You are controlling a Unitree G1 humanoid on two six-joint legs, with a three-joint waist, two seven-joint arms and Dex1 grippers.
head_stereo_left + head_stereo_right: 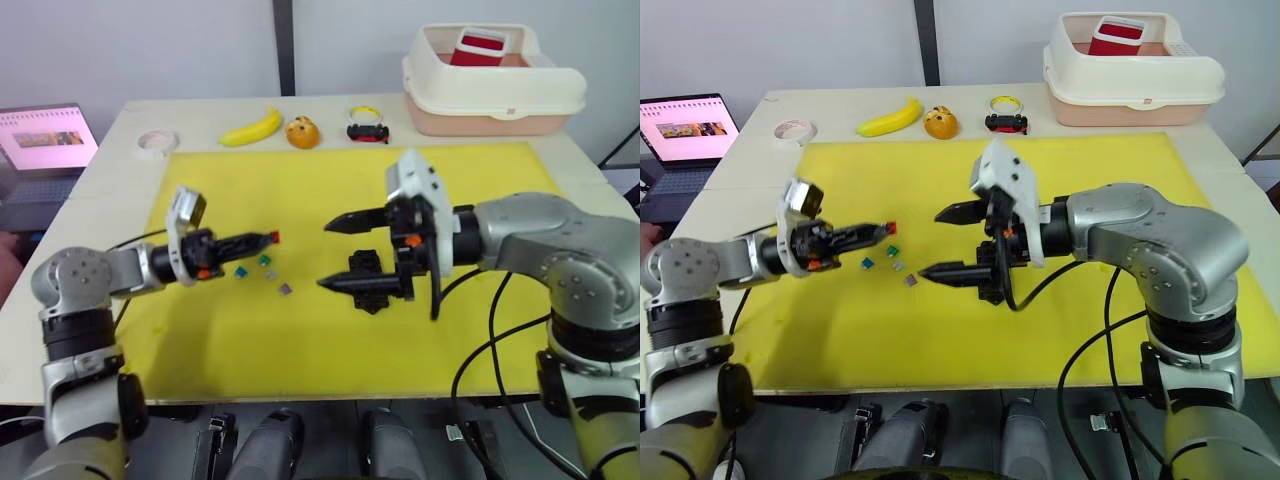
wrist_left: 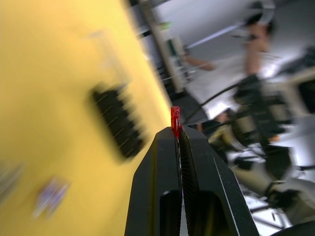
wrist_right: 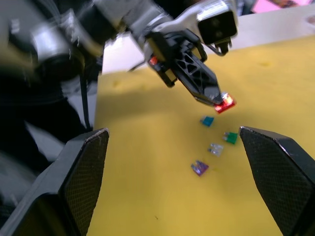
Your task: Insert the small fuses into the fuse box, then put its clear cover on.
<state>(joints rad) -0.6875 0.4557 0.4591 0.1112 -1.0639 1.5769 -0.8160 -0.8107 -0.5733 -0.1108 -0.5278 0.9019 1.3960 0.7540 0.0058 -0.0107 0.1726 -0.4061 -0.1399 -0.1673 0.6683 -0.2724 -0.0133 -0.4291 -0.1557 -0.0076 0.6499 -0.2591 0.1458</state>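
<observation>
My left gripper (image 1: pixel 265 238) is shut on a red fuse (image 1: pixel 273 237), held at its tips above the yellow mat (image 1: pixel 300 340); the same fuse (image 2: pixel 174 118) sticks out between the closed fingers in the left wrist view. Teal (image 1: pixel 240 271), green (image 1: pixel 265 260), grey (image 1: pixel 272 274) and purple (image 1: pixel 285 289) fuses lie loose just below it. To the right sits the black fuse box (image 1: pixel 368 268), partly hidden by my right gripper (image 1: pixel 326 256). That gripper is open and points left, holding nothing. A faint transparent rectangle (image 2: pixel 106 49) beyond the box looks like the clear cover.
Along the table's back edge lie a banana (image 1: pixel 252 127), an orange object (image 1: pixel 302 131) and a black-and-red toy car (image 1: pixel 368 131). A cream tub (image 1: pixel 490 80) stands at the back right. A tape roll (image 1: pixel 157 142) and a laptop (image 1: pixel 45 140) are at the back left.
</observation>
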